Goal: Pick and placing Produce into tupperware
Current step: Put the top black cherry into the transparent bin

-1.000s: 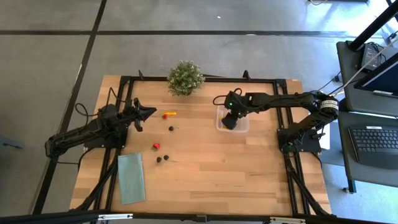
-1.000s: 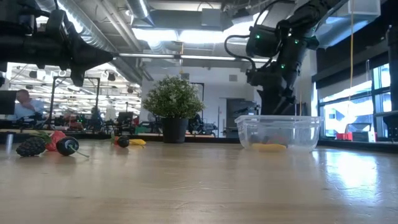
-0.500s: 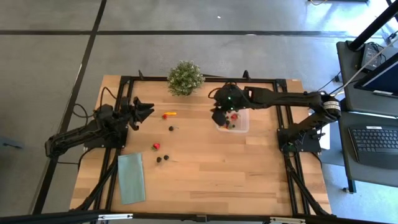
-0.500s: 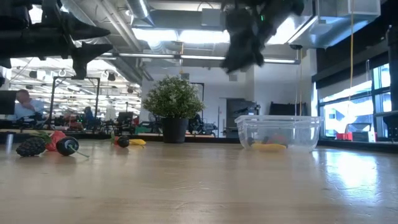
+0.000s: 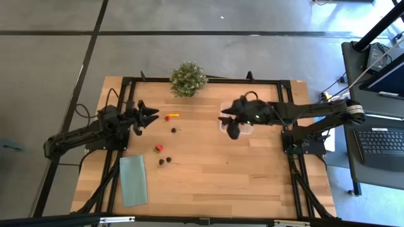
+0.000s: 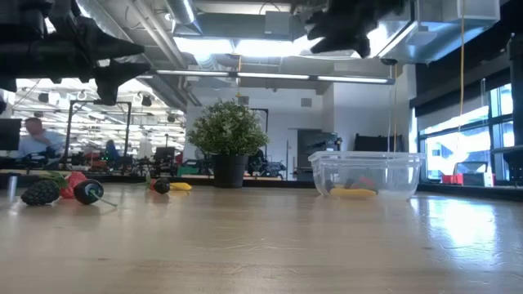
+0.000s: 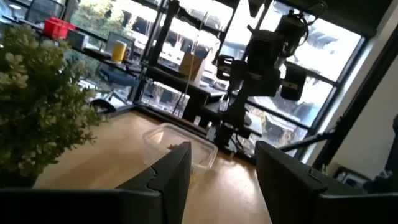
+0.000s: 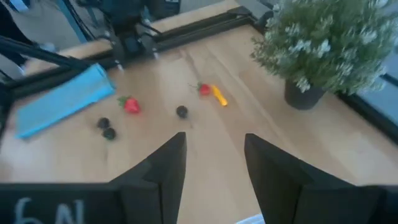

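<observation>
Roughly centered at the desk's (image 5: pixel 208 183) far edge sits a bushy potted plant (image 5: pixel 187 79), taken as landmark. Toward the near side of the plant and slightly left lies loose produce: a small red piece, a yellow piece (image 5: pixel 171 116) beside it, a dark ball (image 5: pixel 173 130), a red piece (image 5: pixel 159 148) and two dark berries (image 5: pixel 165 161). A pale-green cloth (image 5: pixel 133 180) lies flat farther toward the near-left corner, apart from all produce.

Right of the plant stands the clear tupperware (image 5: pixel 247 128), partly covered from above by the right gripper (image 5: pixel 232 122), which hangs over its left rim; jaws part-open, nothing held. Left gripper (image 5: pixel 146 114) hovers left of the plant, just beside the small red and yellow pieces, jaws parted, empty.

Inside the tupperware (image 6: pixel 368 174) the low view shows a yellow elongated piece (image 6: pixel 353 193) on the bottom and a reddish piece (image 6: pixel 365 184) above it; the high view hides most of this behind the arm. The low view also shows a dark berry (image 6: pixel 41 192), a dark ball with stem (image 6: pixel 88 191) and red piece (image 6: pixel 73 181) bunched far left of the plant (image 6: pixel 228 131), and a person (image 6: pixel 34 135) in the room behind.

Right wrist view shows the plant (image 8: pixel 323 43), the cloth (image 8: pixel 62 99) and six produce pieces spread on bare wood between them, nothing blocking them. Left wrist view sees the tupperware (image 7: pixel 179 144) past the plant (image 7: pixel 37 106), with the right arm above it.
</observation>
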Controlling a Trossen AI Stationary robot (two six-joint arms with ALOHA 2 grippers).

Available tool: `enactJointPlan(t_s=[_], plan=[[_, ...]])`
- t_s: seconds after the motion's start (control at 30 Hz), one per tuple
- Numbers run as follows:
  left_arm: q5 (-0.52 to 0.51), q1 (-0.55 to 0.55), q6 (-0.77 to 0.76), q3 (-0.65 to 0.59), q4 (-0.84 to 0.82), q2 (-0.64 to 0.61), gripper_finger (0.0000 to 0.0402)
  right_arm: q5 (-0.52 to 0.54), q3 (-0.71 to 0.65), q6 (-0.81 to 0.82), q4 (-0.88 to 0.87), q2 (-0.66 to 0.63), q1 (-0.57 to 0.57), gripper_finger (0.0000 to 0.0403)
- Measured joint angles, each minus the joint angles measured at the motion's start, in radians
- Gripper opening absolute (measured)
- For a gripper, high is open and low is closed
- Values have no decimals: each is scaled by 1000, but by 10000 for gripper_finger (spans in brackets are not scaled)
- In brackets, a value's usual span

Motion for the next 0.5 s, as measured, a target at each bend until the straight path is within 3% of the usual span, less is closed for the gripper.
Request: enactJointPlan(t_s=[0.3,0.5], plan=[[-37,-93,195,113,-153,195,160,2,-358,34,355,-261,69,165],[-116,-151,258,200,-311,356,154,5,-496,58,424,-398,73,165]])
